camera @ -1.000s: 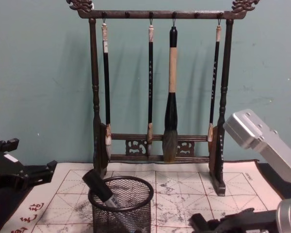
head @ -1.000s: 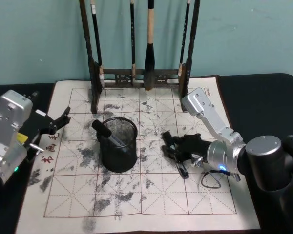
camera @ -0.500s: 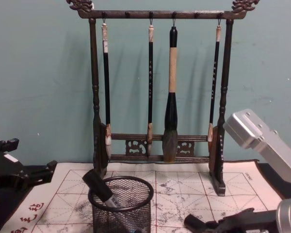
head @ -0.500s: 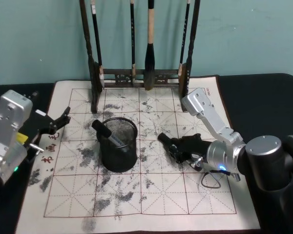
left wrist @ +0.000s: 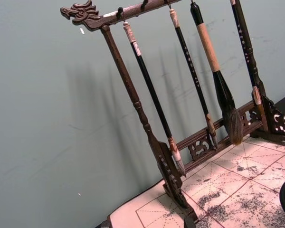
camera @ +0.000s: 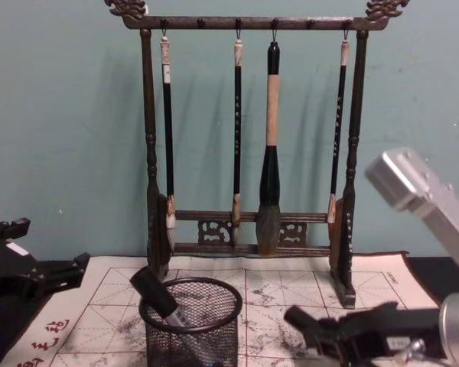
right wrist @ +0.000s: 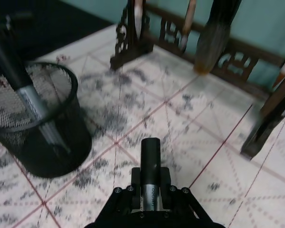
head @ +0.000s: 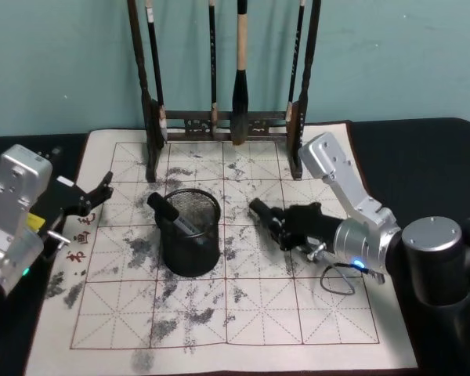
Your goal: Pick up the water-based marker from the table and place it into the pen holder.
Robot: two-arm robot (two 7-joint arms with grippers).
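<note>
Silver-cased and off at 9 o'clock, the left arm is holding the left gripper (head: 95,196) over the edge of the calligraphy mat (head: 243,313), its black fingers spread with nothing between them. Toward the middle, the pen holder (head: 189,235) is standing upright on the mat with a second marker (head: 166,210) leaning inside it, cap tilting out toward 10 o'clock.

Next comes the water-based marker (head: 260,210). The right gripper (head: 280,227) is pinching it around its middle, fingers pressed against the barrel. Its long axis is tilted, black end up, running from the gripper toward 10 o'clock in the head view. The free black end is pointing at the gap between the pen holder and the brush rack (head: 227,117). In the right wrist view the marker (right wrist: 150,164) is sticking straight out ahead of the fingers. It is sitting near the holder, well short of the rim, and seems clear of the mat.

Grey ink blotches and red-brown grid lines are covering the whitish mat, which is lying on the dark table (head: 423,149). At 12 o'clock the rack is hanging its brushes before a plain teal wall (head: 63,63).
</note>
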